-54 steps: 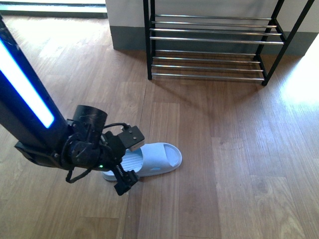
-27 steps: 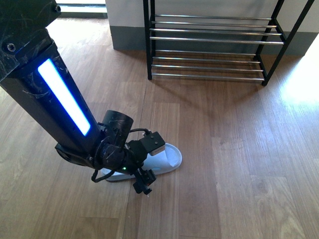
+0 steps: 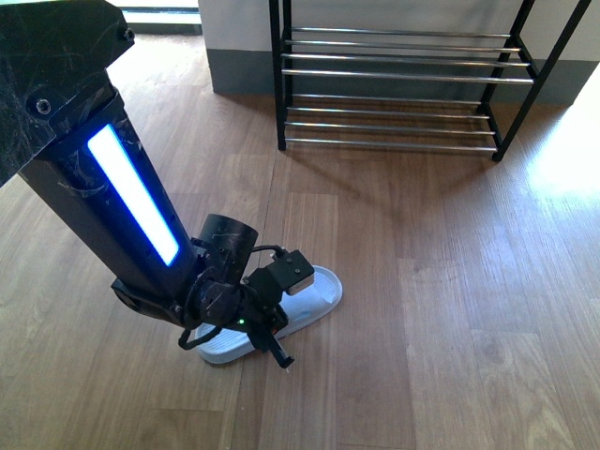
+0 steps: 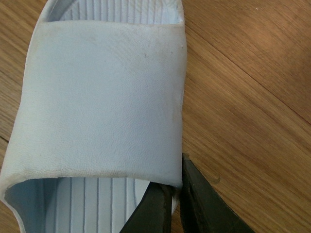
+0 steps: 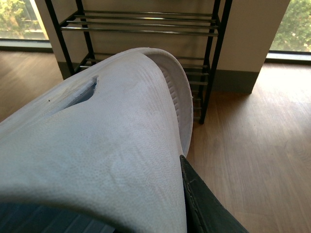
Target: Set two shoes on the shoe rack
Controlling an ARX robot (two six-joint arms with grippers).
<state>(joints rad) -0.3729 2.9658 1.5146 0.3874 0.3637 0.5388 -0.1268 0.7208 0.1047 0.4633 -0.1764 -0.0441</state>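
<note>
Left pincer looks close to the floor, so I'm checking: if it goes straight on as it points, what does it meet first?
The pale blue slide sandal: the left pincer sits at its strap edge, though contact is unclear.

Left arm: a second ago along the left edge of the front view, since swung in toward the middle, its upper housing now filling the top left corner. Left gripper: formerly at the heel end of the sandal, since advanced along it and down over the strap. Sandal: strap and ribbed footbed, open to view a second ago, now partly covered, the toe end, part of the strap and the ribbed heel part still showing.
</note>
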